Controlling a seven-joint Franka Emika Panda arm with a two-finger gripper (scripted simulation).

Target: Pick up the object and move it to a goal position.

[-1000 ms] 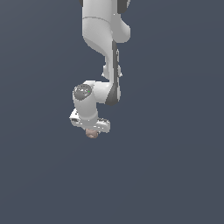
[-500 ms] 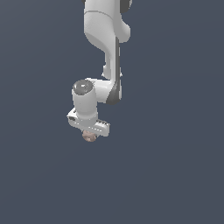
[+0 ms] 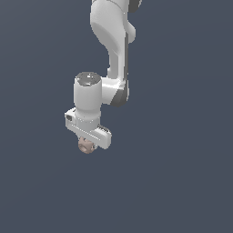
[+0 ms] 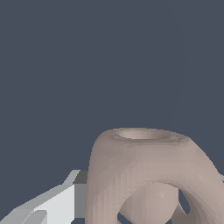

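Observation:
The object (image 3: pixel 84 146) is a small pinkish-tan lumpy piece with a ring-like hollow. In the exterior view it sits right under the white hand of the arm, between the fingers of my gripper (image 3: pixel 86 144), which are mostly hidden by the hand. In the wrist view the object (image 4: pixel 148 175) fills the near part of the picture, with one white and grey finger (image 4: pixel 57 203) against its side. The gripper is shut on the object and holds it in the air.
Only the white arm (image 3: pixel 113 50) reaching down from above and a plain dark grey-blue background (image 3: pixel 182 159) show. No goal marker is visible.
The arm has moved with the object toward the exterior view's left and slightly down. The object stays held in the gripper.

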